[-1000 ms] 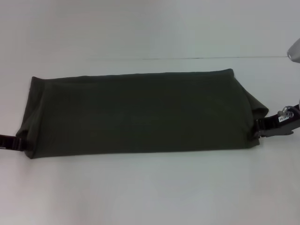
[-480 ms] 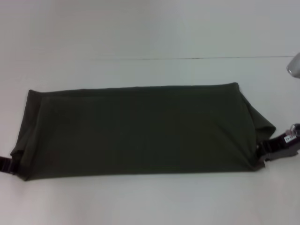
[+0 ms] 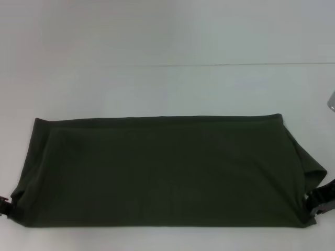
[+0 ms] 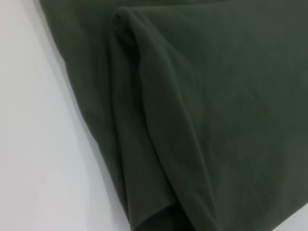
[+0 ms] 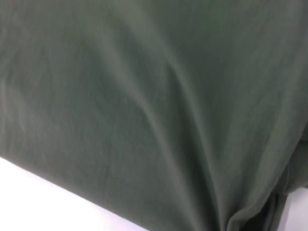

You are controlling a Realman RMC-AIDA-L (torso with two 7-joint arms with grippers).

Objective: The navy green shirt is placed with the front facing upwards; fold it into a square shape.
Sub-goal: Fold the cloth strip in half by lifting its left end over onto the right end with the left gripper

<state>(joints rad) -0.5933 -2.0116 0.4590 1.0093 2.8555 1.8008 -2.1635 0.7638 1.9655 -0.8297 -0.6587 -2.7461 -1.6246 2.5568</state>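
The navy green shirt [image 3: 162,172] lies across the white table as a long folded band, plain cloth upward, no print showing. My left gripper [image 3: 4,204] sits at the band's near-left corner, almost out of the head view, shut on the cloth. At the near-right corner my right gripper [image 3: 318,202] is shut on the cloth, which bunches up beside it. The left wrist view shows the shirt [image 4: 216,106] with a raised fold running to the held corner. The shirt [image 5: 144,96] fills the right wrist view, with creases drawing toward one corner.
The white table [image 3: 157,89] stretches bare beyond the shirt to a far edge line. A grey object [image 3: 331,100] shows at the right border. The shirt's near edge lies close to the bottom of the head view.
Both grippers have moved toward the robot, dragging the whole folded shirt with them across the table. The band has kept its shape.
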